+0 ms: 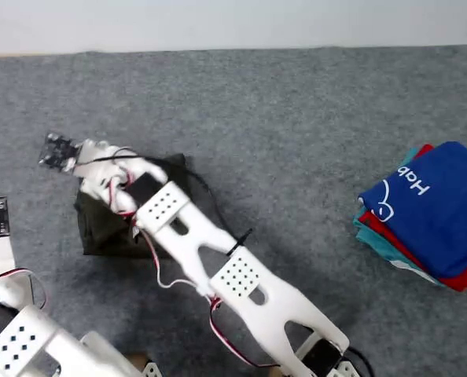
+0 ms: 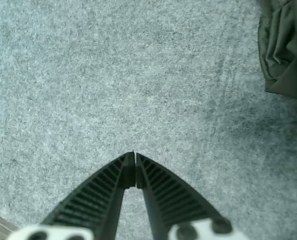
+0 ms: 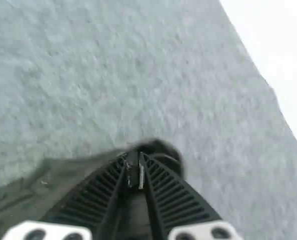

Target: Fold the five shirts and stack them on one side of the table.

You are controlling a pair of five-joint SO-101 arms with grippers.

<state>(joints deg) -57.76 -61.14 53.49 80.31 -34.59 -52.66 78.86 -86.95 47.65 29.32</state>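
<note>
While the right claw (image 3: 134, 172) pinches the dark green shirt (image 1: 100, 228) at 9 o'clock, the left claw (image 2: 134, 170) sits pressed together over the tabletop (image 1: 296, 118). The folded shirts (image 1: 434, 208) lie stacked at 3 o'clock.

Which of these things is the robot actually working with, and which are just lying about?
Part of the job:
- dark shirt, pinched by the right gripper
- stack of folded shirts, blue on top
- left gripper, shut over the bare cover

Just there:
- grey table cover
- white wall behind the table
</note>
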